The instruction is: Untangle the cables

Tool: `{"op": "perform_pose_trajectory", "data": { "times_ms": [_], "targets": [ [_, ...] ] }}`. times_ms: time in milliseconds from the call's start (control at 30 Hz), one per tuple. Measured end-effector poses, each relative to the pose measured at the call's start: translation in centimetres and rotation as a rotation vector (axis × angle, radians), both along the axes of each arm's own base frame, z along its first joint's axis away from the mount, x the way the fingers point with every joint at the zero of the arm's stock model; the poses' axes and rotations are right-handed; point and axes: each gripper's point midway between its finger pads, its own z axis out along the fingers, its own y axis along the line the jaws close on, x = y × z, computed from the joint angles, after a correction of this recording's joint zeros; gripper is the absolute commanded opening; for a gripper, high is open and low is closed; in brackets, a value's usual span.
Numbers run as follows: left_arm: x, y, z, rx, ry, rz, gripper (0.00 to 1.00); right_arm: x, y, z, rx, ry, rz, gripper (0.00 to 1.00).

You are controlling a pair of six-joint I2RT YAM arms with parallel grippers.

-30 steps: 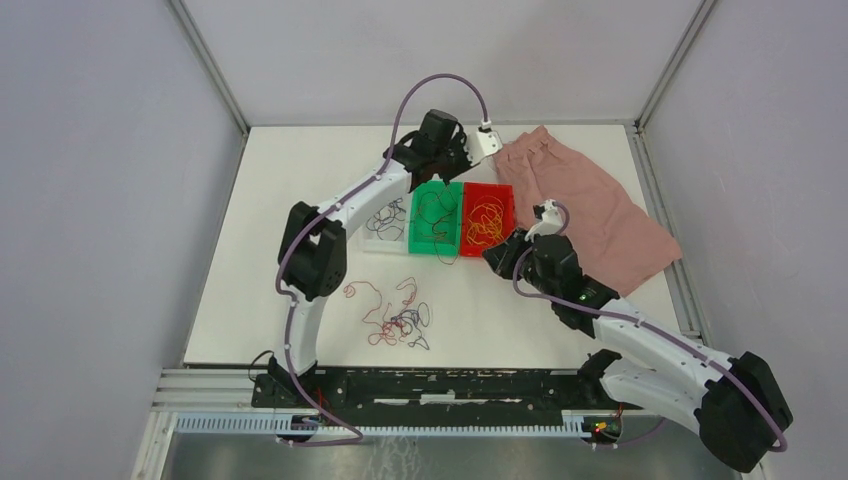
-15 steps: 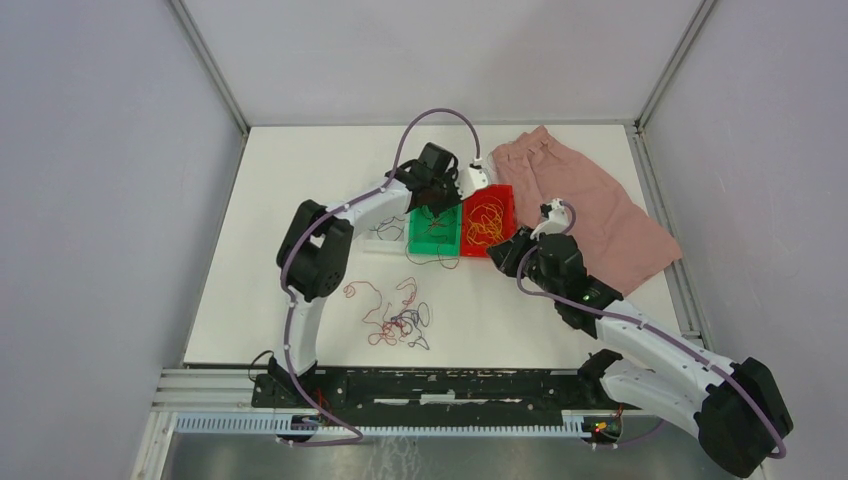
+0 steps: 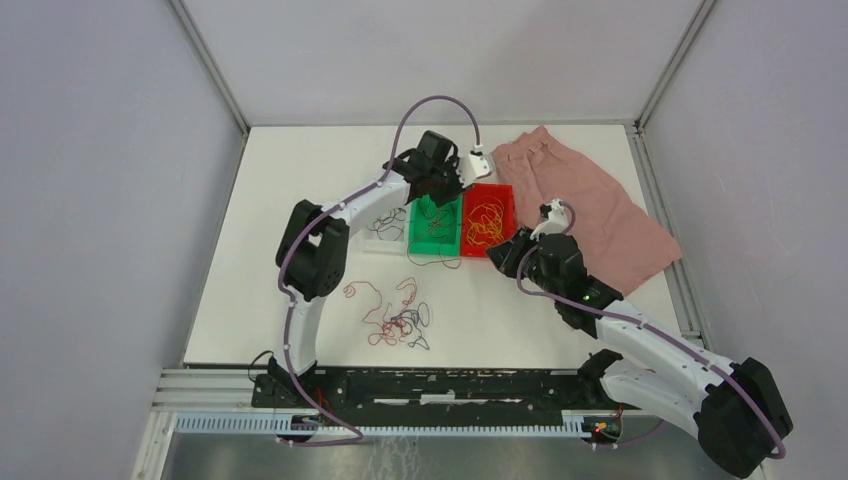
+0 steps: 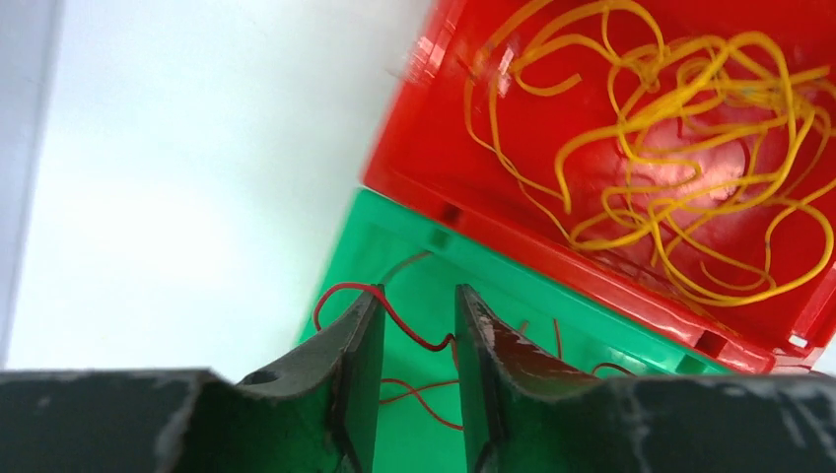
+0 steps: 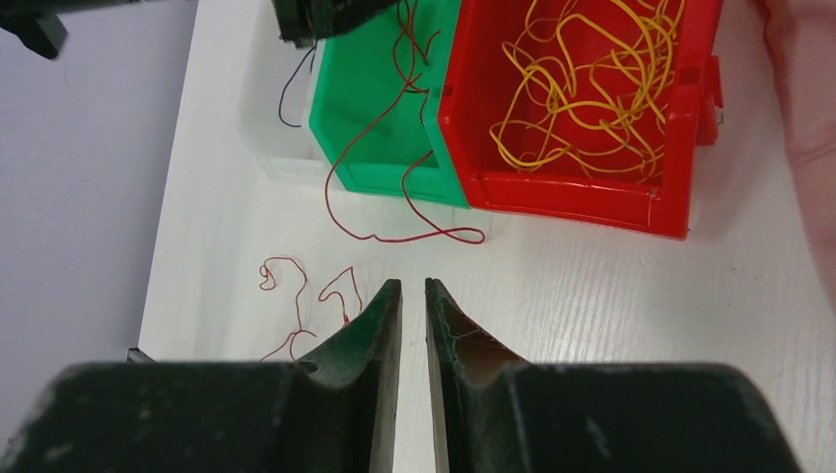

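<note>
Nearest to you, the tangle (image 3: pixel 396 322) of red and dark purple cables is lying loose on the bench (image 3: pixel 300 180), in front of the left arm's base. Neither hand is touching it.

Your right hand (image 5: pixel 409 286) is hovering further in, to the right of the tangle and just short of the bins. Its fingers are standing narrowly apart with nothing between them. Seen from its wrist, a red strand (image 5: pixel 375 238) is spilling over the front wall of the green bin (image 5: pixel 394 177) and looping across the bench just ahead of the fingertips. The loop's long run is lying crosswise to the hand's reach. More red curls are sitting off to that hand's left.

Your left hand (image 4: pixel 414 296) is hanging furthest out, over the far end of the green bin. Its fingers are parted a little, and a red wire is crossing the gap without looking pinched, so I am judging that hand empty.

The yellow cables (image 5: pixel 582 89) are lying in the red bin (image 5: pixel 582 202), the purple cables (image 3: pixel 385 218) in the clear bin (image 3: pixel 378 243), and the pink cloth (image 3: pixel 590 210) is sitting beyond them on the right.

The next move is turning on this: the tangle is lying back toward you and to the left. The right hand is nearer to it, and nearer to the trailing loop too.
</note>
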Motion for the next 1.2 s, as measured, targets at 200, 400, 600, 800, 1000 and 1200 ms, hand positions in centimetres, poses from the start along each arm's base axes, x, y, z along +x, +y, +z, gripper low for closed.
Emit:
{"op": "perform_pose_trajectory", "data": {
  "times_ms": [200,400,600,800,1000,1200],
  "targets": [
    [1.3,0.1,4.2,-0.036,-0.021,-0.022,0.62,0.0,0.0,0.0,-0.001,-0.001,0.001,0.24],
    [-0.4,1.2,4.7,-0.034,0.060,-0.060,0.64,-0.1,0.4,-0.3,-0.044,-0.024,0.058,0.50],
    [-1.7,1.7,5.4,-0.057,0.127,-0.087,0.67,-0.3,3.0,-1.2,-0.228,-0.085,0.339,0.65],
    [-0.4,3.4,7.9,-0.127,0.133,-0.061,0.70,0.5,6.2,0.1,-0.438,-0.248,0.664,0.69],
    [2.1,8.2,11.9,-0.216,0.100,0.036,0.66,-1.2,8.3,-2.6,-0.702,-0.365,0.977,0.70],
    [2.9,13.5,16.7,-0.303,0.053,0.132,0.66,-1.5,9.1,-6.7,-0.987,-0.386,1.187,0.67]
  ]
}}
